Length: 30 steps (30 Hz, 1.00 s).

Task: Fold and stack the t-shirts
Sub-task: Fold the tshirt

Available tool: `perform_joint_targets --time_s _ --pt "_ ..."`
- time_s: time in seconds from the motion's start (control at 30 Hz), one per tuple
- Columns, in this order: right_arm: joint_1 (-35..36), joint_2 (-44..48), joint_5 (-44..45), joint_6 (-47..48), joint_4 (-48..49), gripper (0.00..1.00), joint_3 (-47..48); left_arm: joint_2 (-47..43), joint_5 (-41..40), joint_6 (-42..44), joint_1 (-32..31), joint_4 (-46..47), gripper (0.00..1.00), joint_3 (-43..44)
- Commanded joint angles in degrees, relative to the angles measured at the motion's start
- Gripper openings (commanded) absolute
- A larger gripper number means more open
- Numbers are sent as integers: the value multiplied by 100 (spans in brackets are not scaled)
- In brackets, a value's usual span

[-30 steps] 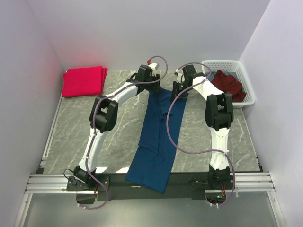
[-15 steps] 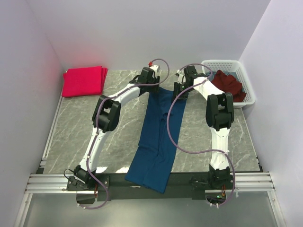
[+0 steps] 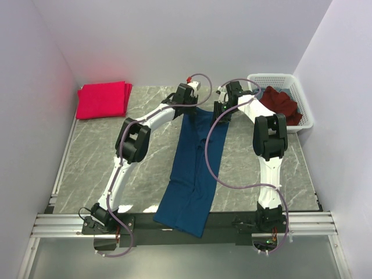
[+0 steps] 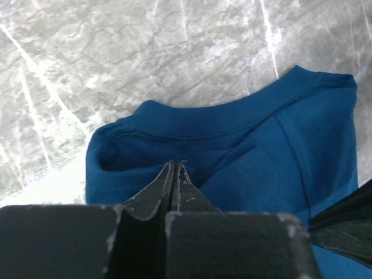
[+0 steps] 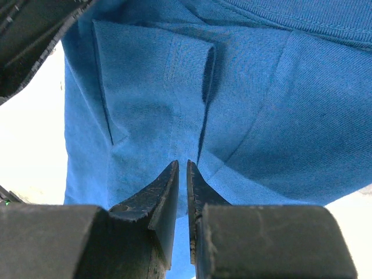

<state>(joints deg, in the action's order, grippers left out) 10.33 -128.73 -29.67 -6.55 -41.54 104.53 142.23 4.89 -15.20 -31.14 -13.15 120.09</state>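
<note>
While at t-shirt (image 4: 261,145) edge, left hand (image 4: 176,165)

From above, the blue t-shirt (image 3: 192,168)'s collar edge shows between the left gripper (image 3: 192,103) and right gripper (image 3: 220,113)

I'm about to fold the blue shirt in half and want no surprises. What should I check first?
1. Left pincer shut on blue t-shirt at its collar end: ok.
2. Right pincer closed on the same end: ok.
3. Shirt lying as a narrow lengthwise strip: ok.
4. Near hem fully on the table: not ok, it overhangs the near edge.
5. Red stack squared at far left: ok.
</note>
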Motion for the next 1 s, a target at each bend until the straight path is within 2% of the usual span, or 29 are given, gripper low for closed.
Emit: perform_joint_targets --time_s 0.0,0.67,0.9,0.97 --pt "-66 304 -83 -22 120 18 -64 6 170 96 -51 119 1 260" --pt "-110 331 -293 -4 67 18 -108 454 847 -97 -138 392 0 435" --pt "-110 357 -241 101 -21 19 -109 788 575 -317 151 365 0 779" --pt "-110 340 -250 110 -65 21 -56 788 277 -273 265 305 0 822"
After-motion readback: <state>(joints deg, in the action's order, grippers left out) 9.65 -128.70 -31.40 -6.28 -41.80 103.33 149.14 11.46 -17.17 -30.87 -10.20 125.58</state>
